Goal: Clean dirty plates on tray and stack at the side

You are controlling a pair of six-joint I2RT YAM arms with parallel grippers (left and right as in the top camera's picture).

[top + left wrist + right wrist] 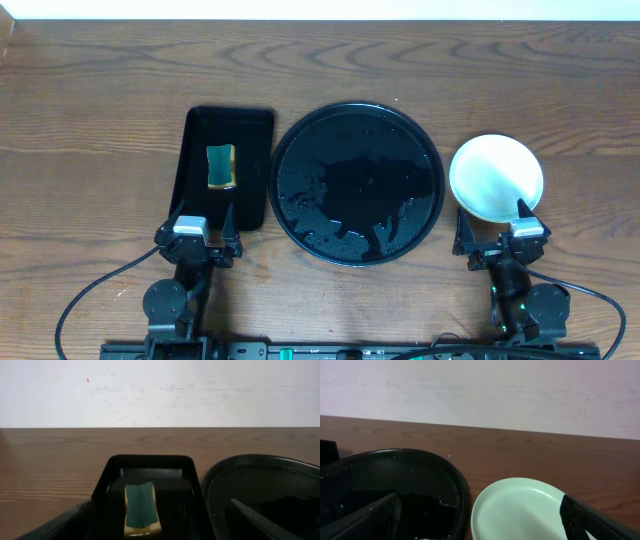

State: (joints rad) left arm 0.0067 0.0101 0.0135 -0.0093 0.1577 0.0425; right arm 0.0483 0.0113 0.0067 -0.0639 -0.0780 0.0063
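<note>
Black and shiny, the big round tray point(358, 183) sits in the middle of the wooden table point(100, 100) with wet spots on it. Just to its right, on the table, lie the plates point(496, 178). The top one is pale mint, and I cannot tell how many are under it. On the left is a small black tray point(250, 140) with a green sponge point(221, 166) inside. The left gripper point(203, 218) is wide open and holds nothing, at the small tray's near end. The right gripper point(491, 215) is wide open too, by the plates' near edge.
</note>
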